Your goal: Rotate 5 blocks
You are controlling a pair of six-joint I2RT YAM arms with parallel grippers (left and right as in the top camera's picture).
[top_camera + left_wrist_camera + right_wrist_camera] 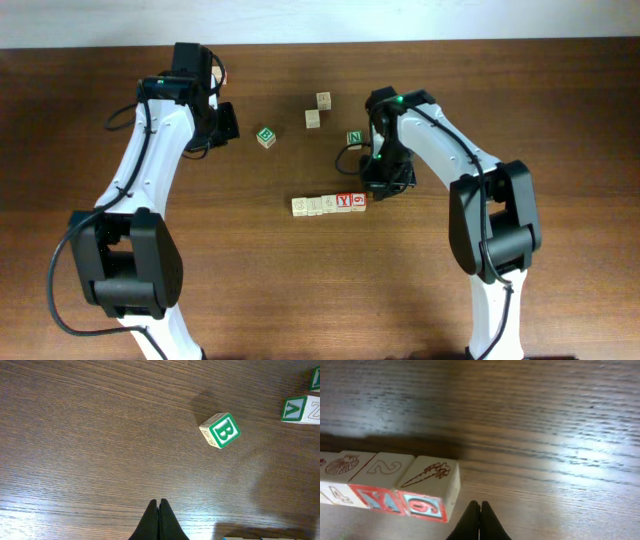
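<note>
Five pale wooden blocks lie in a touching row (329,204) in the middle of the table. Three are plain tan, then comes the red Y block (345,202), then the end block (359,200) with a red and blue face. In the right wrist view the end block (427,487) shows a carrot drawing on one side, and the Y block (377,485) sits to its left. My right gripper (480,504) is shut and empty just beyond the row's right end (383,188). My left gripper (230,124) is shut and empty, far from the row, with its tips (159,502) over bare wood.
A green B cube (266,137) lies tilted near my left gripper (220,430). A green N cube (354,137) sits behind the right arm. Two tan cubes (318,110) rest further back. Both white arms reach in from the front edge.
</note>
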